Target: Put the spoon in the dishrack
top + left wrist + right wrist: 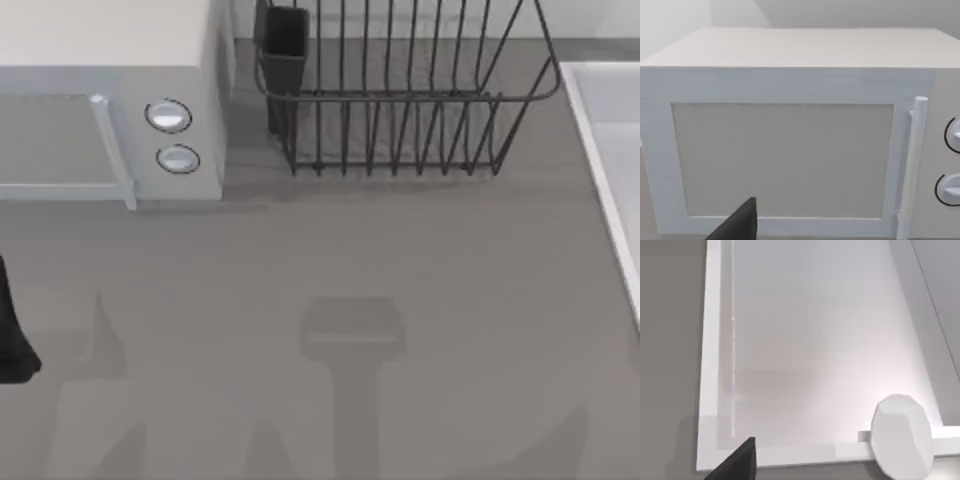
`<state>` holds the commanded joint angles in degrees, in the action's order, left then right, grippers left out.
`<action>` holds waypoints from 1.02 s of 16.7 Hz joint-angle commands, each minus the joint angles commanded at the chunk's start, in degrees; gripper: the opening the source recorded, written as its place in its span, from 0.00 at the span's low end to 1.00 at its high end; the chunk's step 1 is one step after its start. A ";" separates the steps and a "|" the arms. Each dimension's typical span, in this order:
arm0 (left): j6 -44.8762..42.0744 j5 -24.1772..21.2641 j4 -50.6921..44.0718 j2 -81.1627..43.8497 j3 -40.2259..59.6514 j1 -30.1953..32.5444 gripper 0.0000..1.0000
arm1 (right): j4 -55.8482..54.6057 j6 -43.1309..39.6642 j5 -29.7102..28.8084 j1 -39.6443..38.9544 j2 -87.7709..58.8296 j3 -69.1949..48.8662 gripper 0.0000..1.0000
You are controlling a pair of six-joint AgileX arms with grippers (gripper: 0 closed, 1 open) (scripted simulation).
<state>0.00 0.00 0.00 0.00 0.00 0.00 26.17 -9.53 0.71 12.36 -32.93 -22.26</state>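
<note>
Broad grey table [400,300] underneath everything. At its far left, a pale grey microwave [110,100], door shut, two round knobs beside the handle. Just right of that, at the far edge, the dishrack [400,100], standing upright with nothing seen among its bars. Along the right side, a pale shallow tray [600,130]. At the rack's left side, a dark utensil cup [285,50]. In the right wrist view, what looks like the spoon [901,435]: a pale oval bowl lying across the tray's rim, handle running off sideways. Right pincer [737,462] poised near that rim, well apart from the spoon; cannot tell whether clenched or released. Left pincer [737,225] parked facing the microwave door, state likewise impossible to tell. Judged as the opening step: approach, with nothing grasped yet. Next, probably: shift the right pincer across over the spoon's handle, descend, clamp, then lift and carry to the rack.
</note>
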 joint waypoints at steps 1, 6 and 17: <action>0.00 0.00 0.00 0.00 0.00 0.00 1.00 | 3.95 -1.48 -0.04 1.82 -5.64 -3.03 1.00; 0.00 0.00 0.00 0.00 0.00 0.00 1.00 | 21.60 -7.96 -0.17 10.15 -30.83 -17.13 1.00; 0.00 0.00 0.00 0.00 0.00 0.00 1.00 | 32.85 -11.88 0.40 15.63 -45.04 -27.15 1.00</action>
<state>0.00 0.00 0.00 0.00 0.00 0.00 59.01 -21.41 1.11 27.99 -77.98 -49.41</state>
